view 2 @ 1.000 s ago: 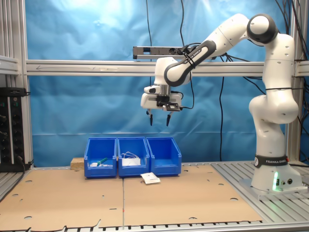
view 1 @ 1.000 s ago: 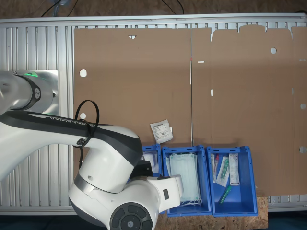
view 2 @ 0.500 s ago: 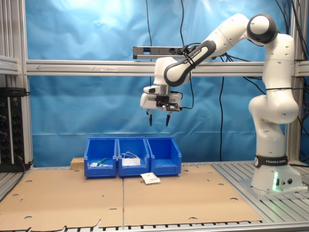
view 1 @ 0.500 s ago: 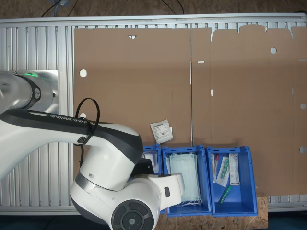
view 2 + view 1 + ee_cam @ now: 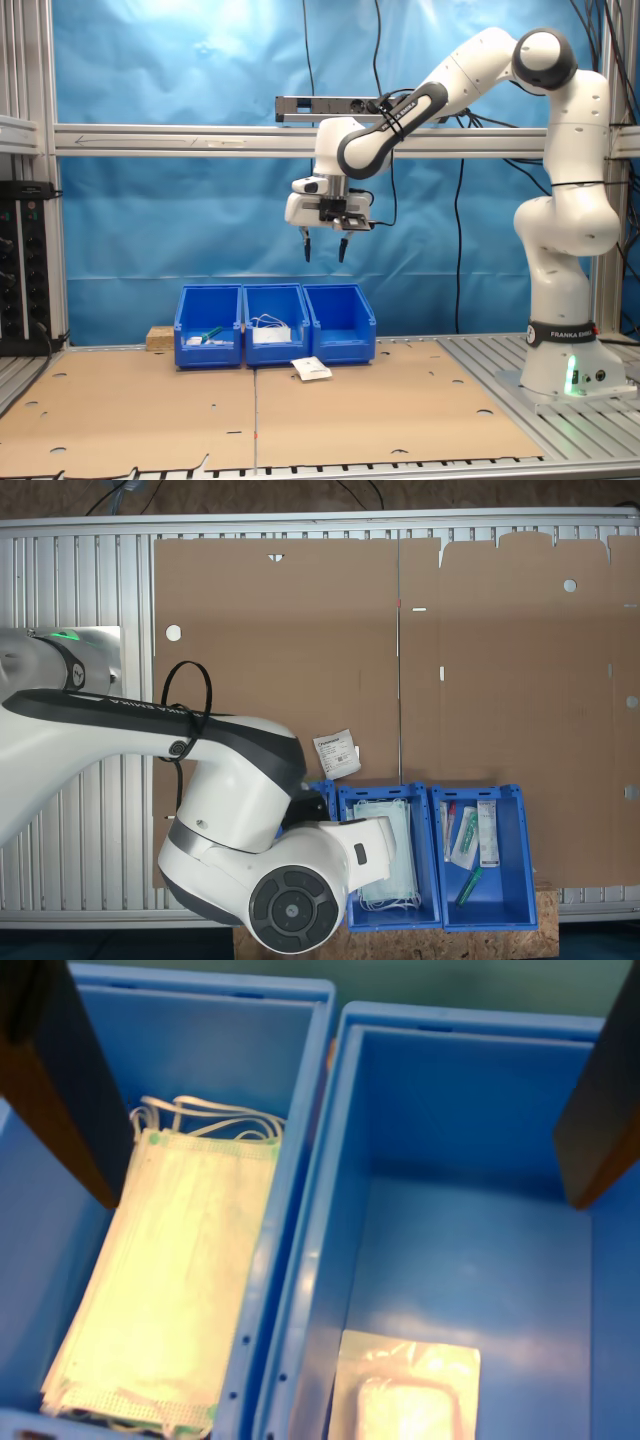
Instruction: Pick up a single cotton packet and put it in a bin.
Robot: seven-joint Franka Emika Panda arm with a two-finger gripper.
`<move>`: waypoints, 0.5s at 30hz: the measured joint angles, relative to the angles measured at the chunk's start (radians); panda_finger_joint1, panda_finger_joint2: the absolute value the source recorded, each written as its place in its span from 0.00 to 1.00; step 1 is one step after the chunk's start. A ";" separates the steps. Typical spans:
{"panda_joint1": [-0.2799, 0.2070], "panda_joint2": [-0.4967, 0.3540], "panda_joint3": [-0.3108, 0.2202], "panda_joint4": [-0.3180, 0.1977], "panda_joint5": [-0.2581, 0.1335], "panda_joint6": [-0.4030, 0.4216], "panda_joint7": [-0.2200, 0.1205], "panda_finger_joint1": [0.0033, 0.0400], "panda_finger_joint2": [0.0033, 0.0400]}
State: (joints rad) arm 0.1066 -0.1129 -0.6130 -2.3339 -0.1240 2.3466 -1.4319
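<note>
End effector hangs high above the row of bins in the second exterior view, fingers pointing down, spread apart, nothing betw. them. In the wrist view the two dark fingers stand wide apart at the picture's sides, framing the bins below.

Cotton packet lies flat on the cardboard-covered tabletop, outside the bins, just beside the near walls of the row. Second exterior view: same packet sits on the cardboard just in front of the middle bin, nearer the camera than the row. White, square, w/ small dark print; print not legible.

Bin for packets is at the second exterior view's right end of the row. First exterior view: mostly hidden under the arm's body; only a corner of its rim shows. Wrist view: bin holds one white packet on its floor, against the wall; rest of floor is bare blue.

Middle bin holds a stack of pale green face masks; wrist view confirms masks w/ ear loops. Third bin holds long narrow syringe packs.

Arm base stands on the aluminium frame at the second exterior view's right.
</note>
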 joint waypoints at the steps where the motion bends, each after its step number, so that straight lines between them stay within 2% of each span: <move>1: 0.005 0.000 0.007 0.000 0.000 0.000 0.000 1.00 1.00; 9: 0.030 0.000 0.049 0.000 0.009 0.000 0.002 1.00 1.00; 15: 0.050 0.000 0.095 0.000 0.011 -0.002 0.025 1.00 1.00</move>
State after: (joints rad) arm 0.1571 -0.1128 -0.5177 -2.3337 -0.1128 2.3444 -1.4073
